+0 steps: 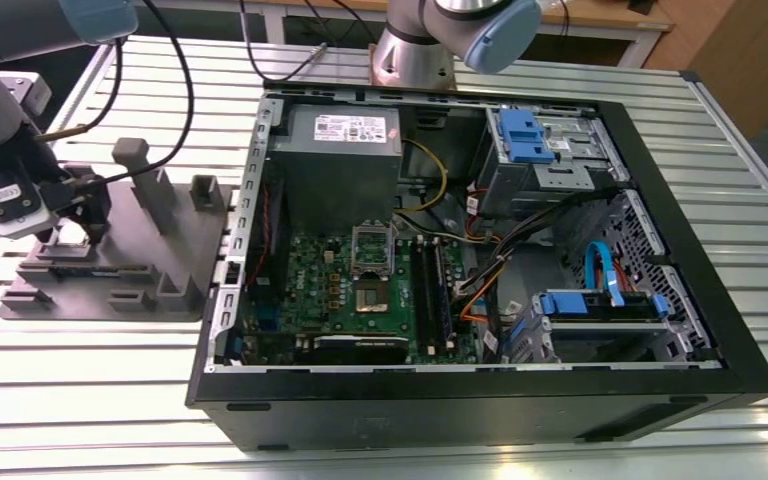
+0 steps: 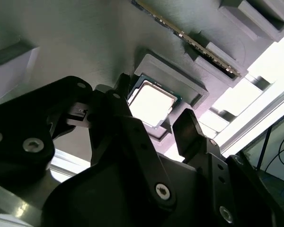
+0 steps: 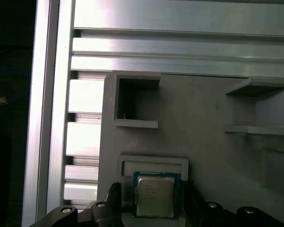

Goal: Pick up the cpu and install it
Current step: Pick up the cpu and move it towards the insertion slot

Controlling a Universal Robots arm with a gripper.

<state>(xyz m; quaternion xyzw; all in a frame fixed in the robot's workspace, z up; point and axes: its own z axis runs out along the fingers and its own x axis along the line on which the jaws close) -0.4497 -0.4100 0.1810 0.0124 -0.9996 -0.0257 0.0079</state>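
End effector (image 2: 155, 109) spread, one dark finger (image 2: 124, 92) on either side of the cpu (image 3: 155, 196). No clamp on it; whether either finger touches its rim can't be told.

Cpu lies flat, silvery top up, in a shallow square recess of a grey holder block (image 1: 117, 270). In both wrist views it sits between the fingers. The block carries other pockets and upright posts. A thin board with a gold-coloured edge (image 2: 189, 38) stands in a slot near the cpu.

Block rests on the slatted metal counter (image 1: 91, 380), at the exterior view's left, well apart from the socket.

Open computer case (image 1: 491, 400) lies on its side just beside the block, to the exterior view's right. Green motherboard (image 1: 357, 300) inside, socket (image 1: 373, 245) mid-board with its frame raised. Grey power supply (image 1: 337, 140) beyond it, blue drive brackets (image 1: 524, 135) at the far corner.
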